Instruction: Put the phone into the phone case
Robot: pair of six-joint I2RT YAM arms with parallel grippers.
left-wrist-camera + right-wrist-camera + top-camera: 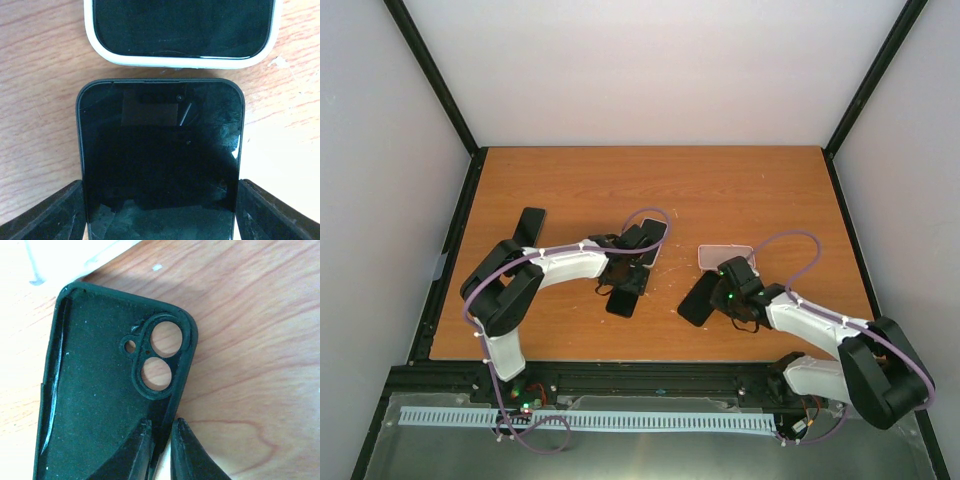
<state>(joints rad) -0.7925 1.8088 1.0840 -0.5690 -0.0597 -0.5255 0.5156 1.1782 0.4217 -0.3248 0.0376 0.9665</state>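
A bare black phone (160, 150) lies screen up on the wooden table, and my left gripper (160, 215) is shut on its two long edges. In the top view that phone (623, 299) sits just in front of the left gripper (625, 272). An empty black phone case (95, 405) with two camera holes lies open side up. My right gripper (161, 450) is shut on its side wall, one finger inside and one outside. In the top view the case (696, 298) lies to the left of the right gripper (715, 300), about a hand's width right of the phone.
A second phone in a white case (175, 61) lies just beyond the held phone, and it shows in the top view (654, 240). A pale clear case (725, 256) lies behind the right gripper. A black slab (530, 225) lies at the far left.
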